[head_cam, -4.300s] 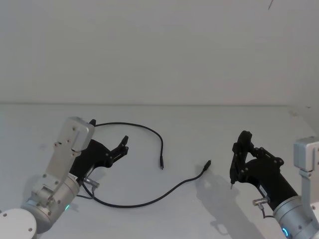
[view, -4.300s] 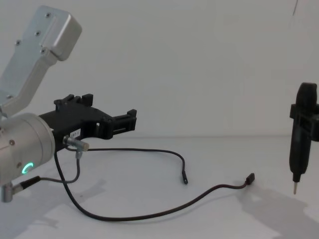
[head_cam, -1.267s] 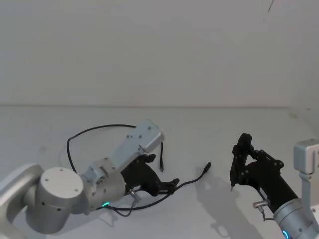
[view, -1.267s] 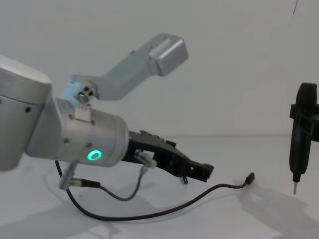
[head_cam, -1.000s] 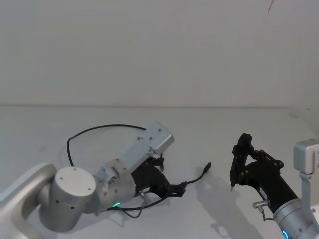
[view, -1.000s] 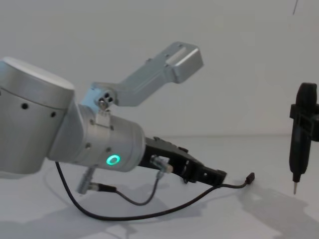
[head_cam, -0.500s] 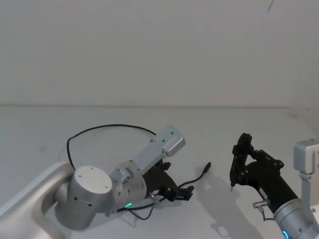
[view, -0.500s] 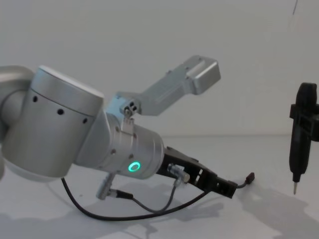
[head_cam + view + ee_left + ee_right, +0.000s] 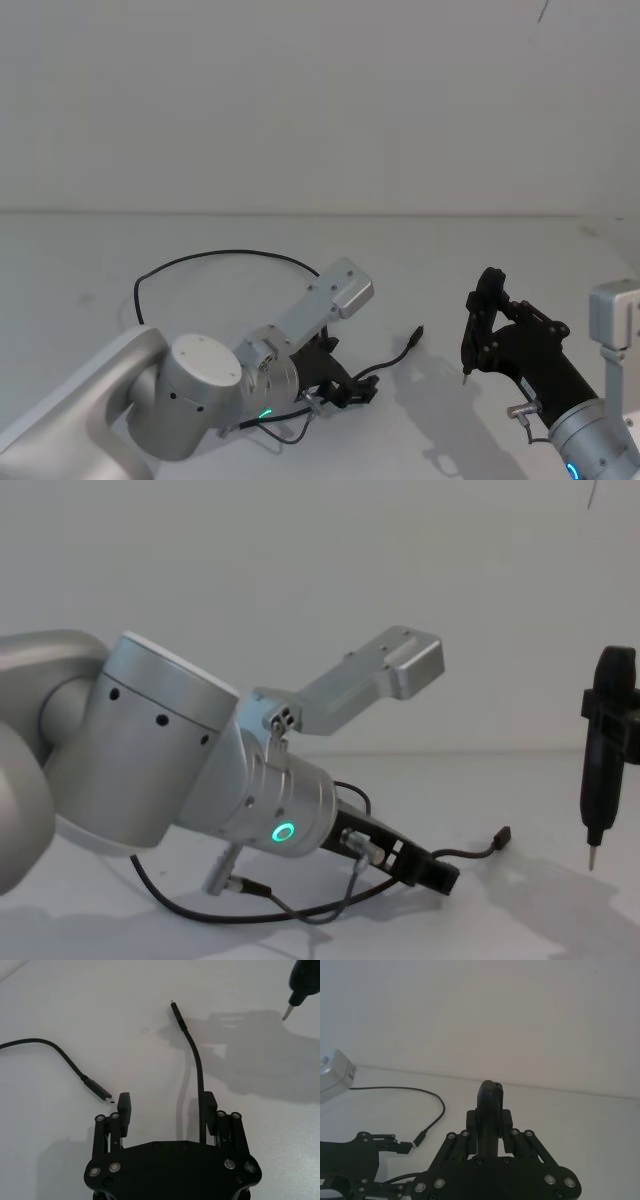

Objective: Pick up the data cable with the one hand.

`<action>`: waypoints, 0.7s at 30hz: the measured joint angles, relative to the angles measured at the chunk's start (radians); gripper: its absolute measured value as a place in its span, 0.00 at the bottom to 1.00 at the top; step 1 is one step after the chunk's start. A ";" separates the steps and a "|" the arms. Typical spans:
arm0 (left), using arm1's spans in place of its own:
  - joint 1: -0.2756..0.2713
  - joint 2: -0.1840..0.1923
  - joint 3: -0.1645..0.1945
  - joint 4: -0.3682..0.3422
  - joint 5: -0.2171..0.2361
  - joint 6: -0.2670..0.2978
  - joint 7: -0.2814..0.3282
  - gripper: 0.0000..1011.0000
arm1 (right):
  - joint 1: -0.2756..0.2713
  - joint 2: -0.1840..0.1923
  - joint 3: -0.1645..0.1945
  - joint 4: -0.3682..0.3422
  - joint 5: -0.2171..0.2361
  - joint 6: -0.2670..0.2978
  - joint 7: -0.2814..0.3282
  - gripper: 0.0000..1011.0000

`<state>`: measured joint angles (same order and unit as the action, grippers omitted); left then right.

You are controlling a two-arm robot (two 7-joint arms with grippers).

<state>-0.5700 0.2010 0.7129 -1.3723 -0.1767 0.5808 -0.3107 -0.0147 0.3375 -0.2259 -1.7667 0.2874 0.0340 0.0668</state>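
The data cable (image 9: pixel 210 254) is a thin black cord looping across the white table. One plug (image 9: pixel 418 332) lies right of my left arm. My left gripper (image 9: pixel 355 390) hangs low over the cable's near stretch, open. In the left wrist view the cable (image 9: pixel 196 1055) runs between the fingers, close to one fingertip (image 9: pixel 209 1105), and its other plug (image 9: pixel 97 1089) lies just outside the opposite finger. The chest view shows the left gripper (image 9: pixel 435 872) just above the table with the cable (image 9: pixel 470 852) beyond it. My right gripper (image 9: pixel 483 300) is parked at the right.
The right gripper is shut on a slender black pen-like tool (image 9: pixel 605 750) with a metal pin tip, held upright above the table. The white table (image 9: pixel 300 230) meets a plain white wall at the back. My left arm's silver body (image 9: pixel 170 770) fills the near left.
My left gripper has slid right along the cable, sunk closer to the table, then drawn back slightly, staying open. The right arm and the cable have not moved.
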 joint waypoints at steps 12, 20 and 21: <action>-0.005 -0.014 0.001 0.020 0.007 0.012 0.010 0.51 | 0.000 0.000 0.000 0.000 0.000 0.000 0.000 0.28; -0.006 -0.017 0.002 0.026 0.009 0.017 0.014 0.26 | 0.000 0.000 0.000 0.000 0.000 0.000 0.000 0.28; -0.006 -0.017 0.002 0.026 0.009 0.018 0.014 0.24 | 0.000 0.000 0.000 0.000 0.000 0.000 0.000 0.28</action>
<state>-0.5761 0.1838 0.7147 -1.3459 -0.1673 0.5984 -0.2963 -0.0146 0.3375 -0.2258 -1.7667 0.2874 0.0340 0.0668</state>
